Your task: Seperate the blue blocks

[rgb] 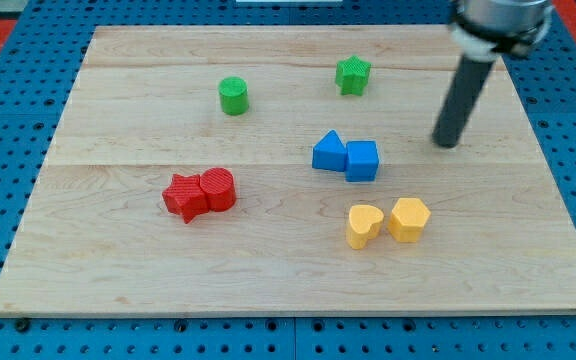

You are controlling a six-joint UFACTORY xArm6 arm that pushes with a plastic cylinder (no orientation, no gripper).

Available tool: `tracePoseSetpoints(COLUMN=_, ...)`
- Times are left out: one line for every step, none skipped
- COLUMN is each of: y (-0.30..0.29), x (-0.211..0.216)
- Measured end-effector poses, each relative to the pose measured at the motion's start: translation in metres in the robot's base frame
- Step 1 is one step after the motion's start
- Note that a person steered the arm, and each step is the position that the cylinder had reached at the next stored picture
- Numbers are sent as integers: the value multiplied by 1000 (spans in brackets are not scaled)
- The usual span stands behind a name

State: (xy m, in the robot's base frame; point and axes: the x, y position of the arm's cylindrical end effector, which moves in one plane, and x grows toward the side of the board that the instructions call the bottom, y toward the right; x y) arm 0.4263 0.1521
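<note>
Pale wooden board surface (268,280), blue triangular block (329,152) touching blue cube block (362,160), my tip (448,143) apart at their right, no pincer on this rod.

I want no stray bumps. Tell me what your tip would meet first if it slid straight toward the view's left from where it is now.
Probably the blue cube. My tip sits to its right, apart from it, and the blue triangular block touches the cube's far side. Depth is hard to judge, so it might only graze the cube's upper edge.
</note>
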Motion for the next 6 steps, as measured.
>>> tracePoseSetpoints(y=-87, x=12)
tracePoseSetpoints(y=-190, x=15)
tracePoseSetpoints(y=-256, x=13)
tracePoseSetpoints(y=-302, x=10)
tracePoseSetpoints(y=-284, x=14)
tracePoseSetpoints(y=-241, x=3)
